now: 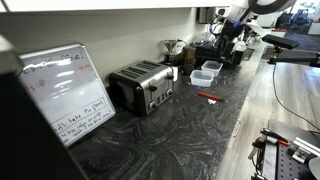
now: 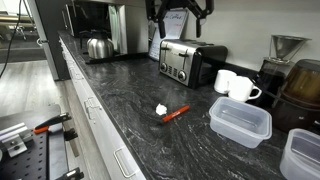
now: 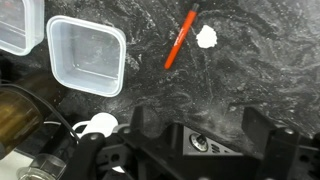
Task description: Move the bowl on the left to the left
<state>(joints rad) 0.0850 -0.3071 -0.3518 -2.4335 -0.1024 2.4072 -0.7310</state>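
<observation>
The bowl is a small shallow bluish-clear plastic tub (image 2: 240, 121) on the dark marbled counter, to the right of the toaster. It also shows in an exterior view (image 1: 203, 77) and at the upper left of the wrist view (image 3: 87, 55). It is empty. My gripper (image 2: 180, 12) hangs high above the counter near the bowl. In the wrist view its two fingers (image 3: 200, 128) are spread wide with nothing between them.
A taller, whiter-rimmed tub (image 2: 303, 155) sits beside the bowl. A red marker (image 2: 175, 113) and a small white lump (image 2: 161, 109) lie in front. A silver toaster (image 2: 190, 60), two white mugs (image 2: 236, 86), a kettle (image 2: 97, 46) and a whiteboard (image 1: 65, 92) stand along the wall.
</observation>
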